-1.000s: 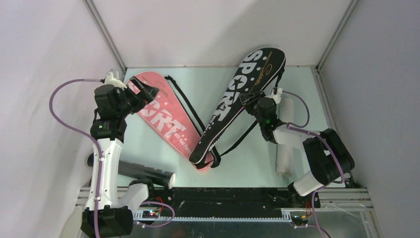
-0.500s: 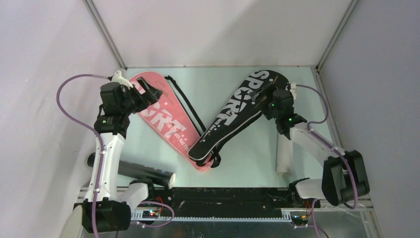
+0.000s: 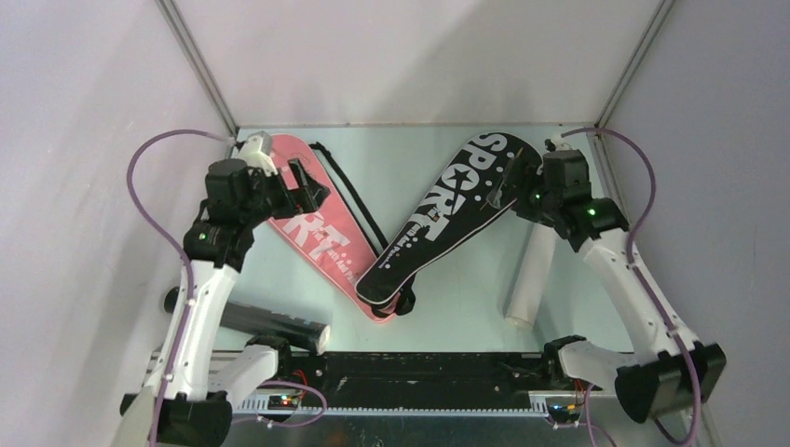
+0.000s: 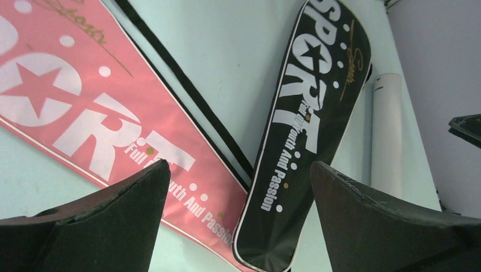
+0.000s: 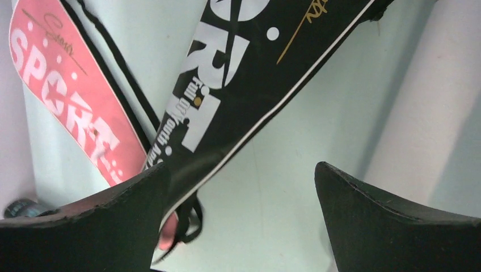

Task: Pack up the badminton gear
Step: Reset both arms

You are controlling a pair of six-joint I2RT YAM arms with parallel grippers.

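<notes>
The black "SPORT" cover (image 3: 445, 212) lies flat and diagonal on the table, its narrow end resting over the narrow end of the pink "SPORT" cover (image 3: 321, 240). My right gripper (image 3: 514, 189) hovers open over the black cover's wide end, holding nothing. My left gripper (image 3: 310, 186) hovers open above the pink cover's wide end, also holding nothing. In the left wrist view the pink cover (image 4: 85, 107) and the black cover (image 4: 309, 124) show below the open left gripper (image 4: 239, 165). In the right wrist view the black cover (image 5: 238, 73) runs past the open right gripper (image 5: 241, 165).
A white tube (image 3: 532, 275) lies on the table at the right, under my right arm. A black tube (image 3: 270, 321) lies at the near left edge by my left arm's base. Black straps (image 3: 349, 196) trail between the covers. Walls enclose the table on three sides.
My right gripper has opened and let go of the black cover, which dropped from raised to flat. The right arm swung right; the left gripper shifted right. The white tube tilted.
</notes>
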